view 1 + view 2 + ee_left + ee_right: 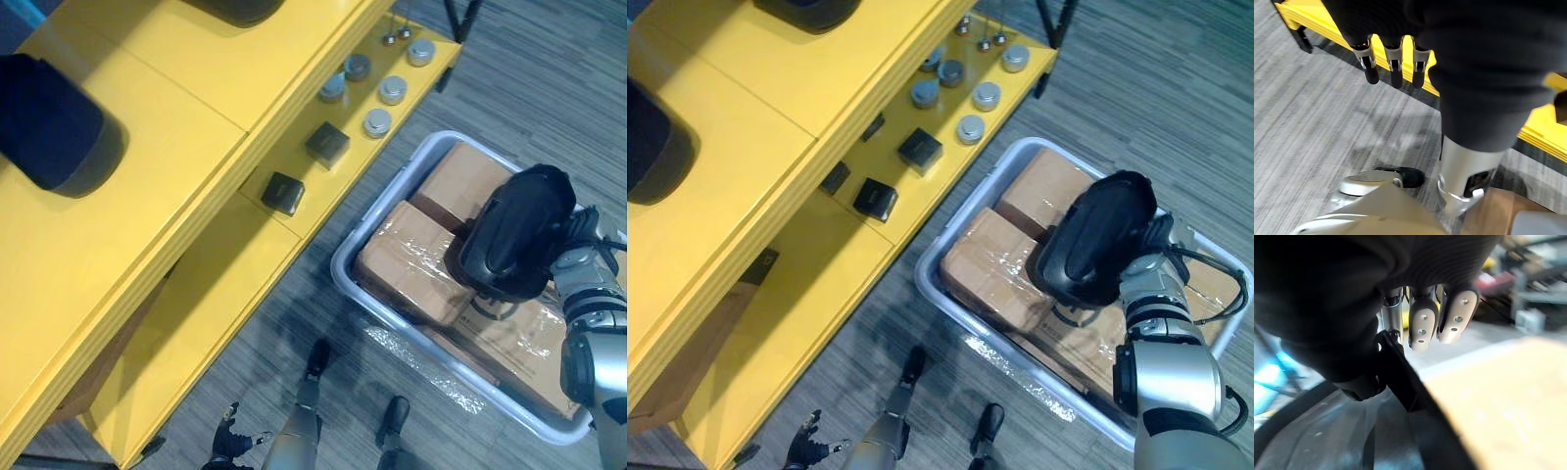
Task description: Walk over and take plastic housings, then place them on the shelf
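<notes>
**Black plastic housing [1092, 240] in right-hand grip above the tote; shelf placement outstanding**

Fingers: in the right wrist view the silver fingers [1421, 328] of the right hand [1455, 313] curl over a dark rim, judged to be the housing's edge. The grip is closed on the shell. The left hand [1394, 58] hangs with relaxed, straight fingers and holds nothing; in the head views it sits at six o'clock, near the floor.

Load: the housing is at three o'clock in the head views, above the cardboard boxes [407, 259] packed in the grey tote [340, 264]. Whether it touches them cannot be told.

Surroundings: the yellow shelf [147, 176] runs from seven to one o'clock. A second housing [54, 122] lies on its top board at ten o'clock. Small black blocks [282, 193] and metal cylinders [377, 122] stand on the lower deck, around twelve o'clock.

Risks, as judged:
- The hold appears to be on the rim alone, so the bulky shell may pivot or slip during the walk.
- The shell hides the fingers from the head views, so a failing grip could go unseen.
- A low approach could strike the shelf edge or sweep the lower-deck parts.
</notes>
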Controlling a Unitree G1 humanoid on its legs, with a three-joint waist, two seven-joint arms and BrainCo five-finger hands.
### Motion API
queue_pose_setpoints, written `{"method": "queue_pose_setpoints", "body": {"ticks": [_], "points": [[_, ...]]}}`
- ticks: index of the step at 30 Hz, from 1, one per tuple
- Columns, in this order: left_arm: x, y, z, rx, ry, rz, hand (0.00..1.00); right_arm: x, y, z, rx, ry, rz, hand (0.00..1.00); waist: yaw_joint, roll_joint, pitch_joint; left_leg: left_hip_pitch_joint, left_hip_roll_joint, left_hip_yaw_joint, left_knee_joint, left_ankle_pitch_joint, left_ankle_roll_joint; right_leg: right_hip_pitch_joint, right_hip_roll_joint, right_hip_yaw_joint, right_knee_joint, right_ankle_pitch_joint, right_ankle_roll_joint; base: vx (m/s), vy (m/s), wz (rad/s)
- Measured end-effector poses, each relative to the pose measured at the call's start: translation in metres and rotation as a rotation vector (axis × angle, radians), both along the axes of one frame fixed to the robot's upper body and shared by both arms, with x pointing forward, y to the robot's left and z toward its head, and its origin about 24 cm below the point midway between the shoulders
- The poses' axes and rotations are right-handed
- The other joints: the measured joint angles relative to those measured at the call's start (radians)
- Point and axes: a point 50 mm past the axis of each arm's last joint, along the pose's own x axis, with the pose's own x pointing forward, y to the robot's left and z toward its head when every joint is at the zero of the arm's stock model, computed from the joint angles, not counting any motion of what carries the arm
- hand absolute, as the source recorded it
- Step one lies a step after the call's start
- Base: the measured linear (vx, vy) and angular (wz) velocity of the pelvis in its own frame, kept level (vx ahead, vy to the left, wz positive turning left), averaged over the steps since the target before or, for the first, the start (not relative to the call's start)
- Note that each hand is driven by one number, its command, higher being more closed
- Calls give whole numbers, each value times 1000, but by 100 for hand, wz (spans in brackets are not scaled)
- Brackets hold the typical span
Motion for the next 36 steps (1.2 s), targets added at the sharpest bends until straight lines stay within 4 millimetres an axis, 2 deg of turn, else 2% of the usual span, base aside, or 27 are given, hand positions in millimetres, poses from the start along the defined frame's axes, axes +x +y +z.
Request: {"method": "queue_pose_setpoints", "body": {"ticks": [1,3,5,7,8,9,10,12,16,18,21,25,28,31,34,36], "points": [[1,1,2,-4,-14,23,0,-1,11,6,-55,-46,59,100,-14,-6,0,12,6,12,-8,0,0,1,3,14,0,1,-1,-1,-65,-39],[5,2,6,-16,-48,56,0,-6,23,6,-110,-92,127,100,-30,-19,-6,28,15,28,-20,1,1,2,8,25,0,1,-2,3,-63,-28],[9,-3,14,-32,-98,69,0,-11,33,-4,-157,-95,187,100,-44,-35,-15,40,19,36,-28,1,1,6,11,38,0,1,-2,20,-54,-17],[20,-12,33,-60,-204,55,0,-19,40,-21,-187,-74,241,100,-68,-49,-24,50,20,40,-33,1,1,13,10,41,0,1,-2,24,-38,-5],[25,-15,42,-69,-250,49,0,-23,41,-29,-192,-60,254,100,-68,-53,-25,58,20,44,-36,1,1,17,10,44,0,1,-2,13,-18,-6],[28,-16,49,-73,-284,44,0,-25,42,-35,-196,-47,264,100,-69,-54,-28,63,20,47,-37,1,1,21,9,45,-1,1,-2,14,-18,-9],[36,-19,66,-79,-371,31,0,-30,45,-48,-203,-20,298,100,-69,-54,-39,73,20,52,-42,1,1,28,9,46,-1,1,-2,7,-13,-8],[41,-20,83,-82,-456,18,0,-32,52,-55,-244,7,335,100,-75,-54,-51,79,19,58,-44,2,1,30,9,52,-1,1,-2,0,-14,-8],[45,-28,97,-83,-518,-30,0,-35,67,-58,-313,8,405,100,-91,-54,-73,88,19,61,-46,2,2,36,8,61,-1,1,-2,-9,-3,-2],[49,-36,107,-112,-559,-76,0,-35,73,-60,-346,16,432,100,-93,-54,-95,90,20,63,-46,2,2,36,8,64,-1,1,-2,-15,-6,-4],[68,-55,131,-225,-646,-179,0,-34,85,-62,-378,17,477,100,-93,-53,-121,96,22,66,-46,2,2,40,10,66,-1,2,-3,0,0,0],[94,-88,164,-472,-706,-367,0,-35,106,-60,-405,-15,541,100,-102,-54,-159,100,24,80,-46,3,1,41,10,73,-5,6,-7,-7,-4,-6],[104,-107,175,-655,-660,-475,0,-37,125,-57,-418,-61,601,100,-121,-55,-192,107,24,88,-46,3,1,44,10,84,-10,10,-7,4,-3,-9],[108,-124,176,-772,-577,-547,0,-40,136,-53,-442,-93,636,100,-128,-55,-209,128,27,105,-47,3,1,67,12,96,-30,22,-8,-8,-2,-14],[105,-131,167,-793,-498,-589,0,-44,147,-56,-448,-105,677,100,-146,-54,-240,134,31,107,-47,3,1,69,16,97,-30,24,-10,-37,3,-7],[106,-137,162,-757,-450,-624,0,-45,146,-61,-441,-90,676,100,-147,-54,-254,138,34,106,-48,3,0,74,19,97,-29,26,-12,-50,3,0]]}}
